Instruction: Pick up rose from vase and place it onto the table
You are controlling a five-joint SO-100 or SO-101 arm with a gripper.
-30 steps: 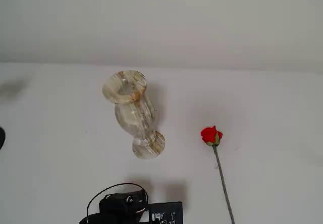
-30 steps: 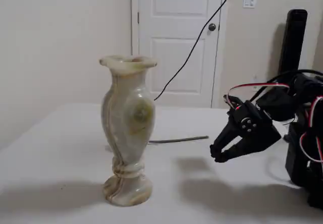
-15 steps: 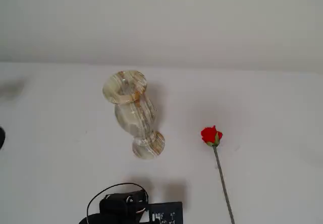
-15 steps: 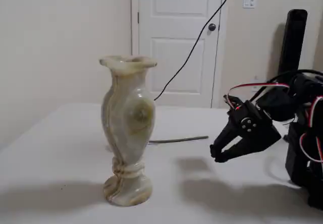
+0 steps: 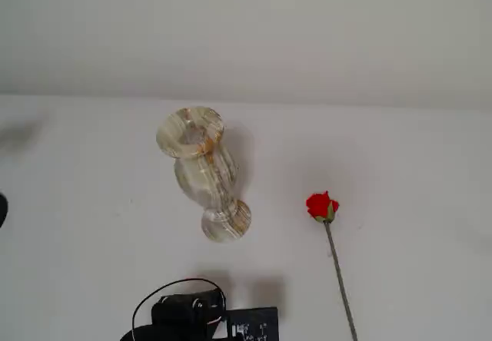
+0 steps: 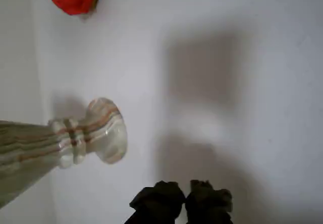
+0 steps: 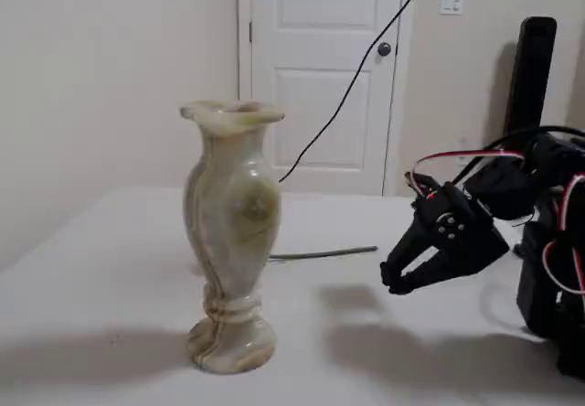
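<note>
So the rose [image 5: 322,206] is lying flat on the table [image 5: 415,172], well right of the upright vase [image 5: 202,170] in a fixed view. The gripper [image 7: 396,283] hangs above the table, fingertips pretty much together, holding nothing, well apart from the rose.

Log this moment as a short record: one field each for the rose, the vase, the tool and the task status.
rose: lying flat on the table, bloom toward the wall, stem running toward the camera, right of the vase in a fixed view
vase: upright, mouth empty
tool: closed, empty, hovering above the table beside the vase
task status: rose out of the vase, on the table
</note>
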